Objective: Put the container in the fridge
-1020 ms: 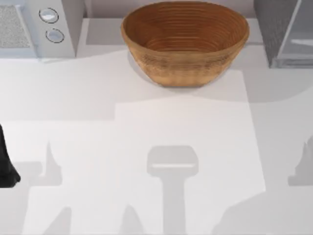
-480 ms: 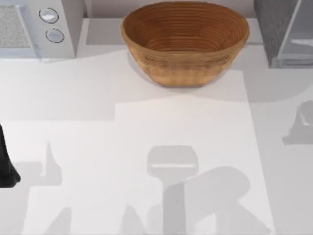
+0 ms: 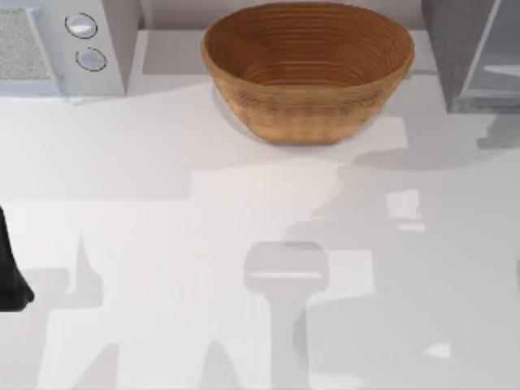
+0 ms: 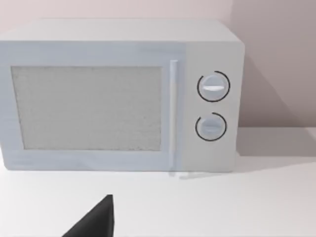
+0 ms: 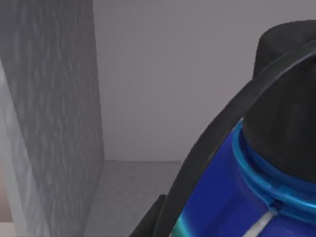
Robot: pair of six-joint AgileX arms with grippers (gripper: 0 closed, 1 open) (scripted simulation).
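1. Closest of all, in the right wrist view, the container (image 5: 232,207) sits hard up against the camera: a blue shoulder with a paler blue ring, a trace of teal lower down, and a black round cap (image 5: 284,113) above it.
2. A dark curved finger (image 5: 207,163) of the right gripper runs across the bottle's side and cap, touching it. The bottle looks held, though I cannot tell how the jaws stand around it.
3. Just beyond the bottle in that same view rises a grey speckled wall of the fridge (image 5: 54,123), upright, with a plain grey surface beside it.
4. From above, the white table (image 3: 162,162) is crossed by broad grey shadows, heaviest on its right half.
5. At the table's left edge, a black part of the left arm (image 3: 10,272) pokes in; that arm sits parked there.
6. In the left wrist view a dark wedge (image 4: 96,219) of the left gripper shows low over the table; whether its fingers are apart or together I cannot tell.
7. Farther back at centre stands the big woven brown basket (image 3: 307,69).
8. In the far left corner is the light-grey unit with two round knobs (image 3: 61,45), its speckled door facing the left wrist camera.
9. In the far right corner stands the fridge, grey speckled, with a pale glassy door panel (image 3: 496,65).
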